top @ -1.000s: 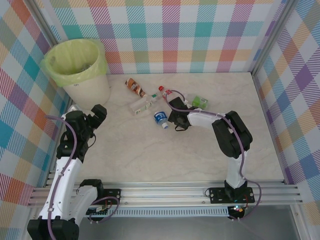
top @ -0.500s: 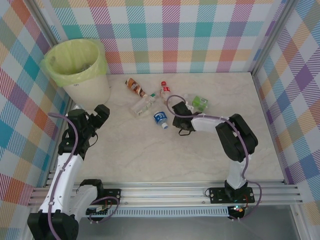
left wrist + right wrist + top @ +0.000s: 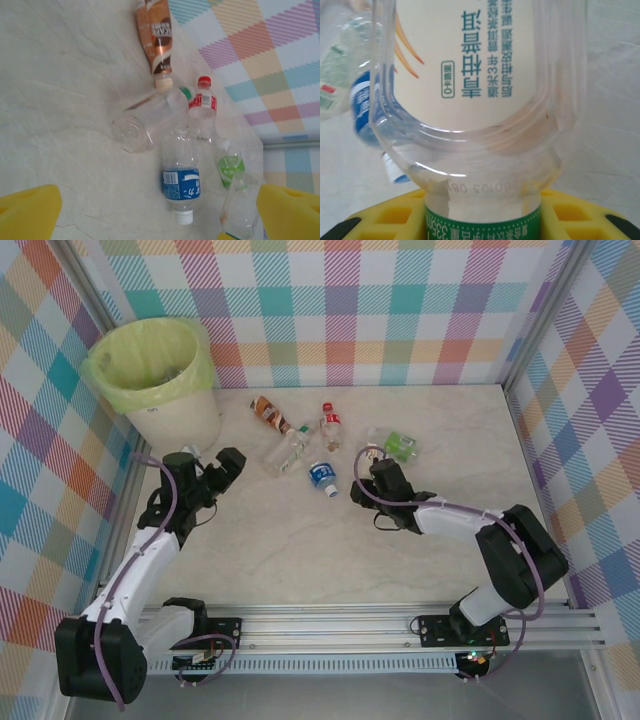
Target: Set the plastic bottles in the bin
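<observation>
Your right claw [image 3: 382, 468] is clenched on the neck of a clear cream-labelled bottle [image 3: 480, 100]. Your left claw [image 3: 230, 468] stands released near the bin [image 3: 180, 420]. The other bottles [image 3: 322, 476] lie on the counter [image 3: 300, 540].

Two slender robot arms, built alike. The left arm [image 3: 135, 575] and the right arm [image 3: 452, 521] pair smooth white shells with bulky, rounded black joints. Each is mounted on a flat black base plate [image 3: 462, 625]. A thin purple cable [image 3: 163, 525] runs the length of each arm in loose loops. A small green light [image 3: 470, 654] glows below the right base. The left pincer [image 3: 231, 464] has a black housing and bright yellow fingers [image 3: 29, 211] shaped like blunt, smooth blocks. The right pincer [image 3: 383, 476] carries matching yellow pads [image 3: 395, 216], moulded with square pockets and edged with black at the outer corners.
</observation>
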Controlling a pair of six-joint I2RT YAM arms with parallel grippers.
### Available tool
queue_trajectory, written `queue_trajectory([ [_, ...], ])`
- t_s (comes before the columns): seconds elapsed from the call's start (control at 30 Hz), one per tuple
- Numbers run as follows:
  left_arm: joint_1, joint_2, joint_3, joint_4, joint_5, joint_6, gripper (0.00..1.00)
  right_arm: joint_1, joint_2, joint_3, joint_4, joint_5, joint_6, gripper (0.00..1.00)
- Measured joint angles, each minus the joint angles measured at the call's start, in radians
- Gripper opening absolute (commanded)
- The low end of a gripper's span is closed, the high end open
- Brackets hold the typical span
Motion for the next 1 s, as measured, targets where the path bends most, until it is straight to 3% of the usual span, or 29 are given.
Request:
queue_trajectory([
  [0.2, -0.108, 0.140, 0.048, 0.126, 0.054, -0.018, 1.00, 0.005, -0.098, -0.058, 0.084, -0.082, -0.071, 0.23],
  [0.5, -0.220, 0.263, 0.143, 0.265, 0.142, -0.045, 1.00, 0.016, -0.128, -0.060, 0.179, -0.218, -0.153, 0.21],
  [0.8, -0.357, 0.389, 0.322, 0.291, 0.193, -0.017, 1.00, 0.032, -0.105, 0.013, 0.198, -0.359, -0.206, 0.22],
  [1.0, -0.378, 0.460, 0.378, 0.245, 0.175, 0.034, 0.98, 0.045, -0.098, 0.065, 0.200, -0.426, -0.213, 0.22],
])
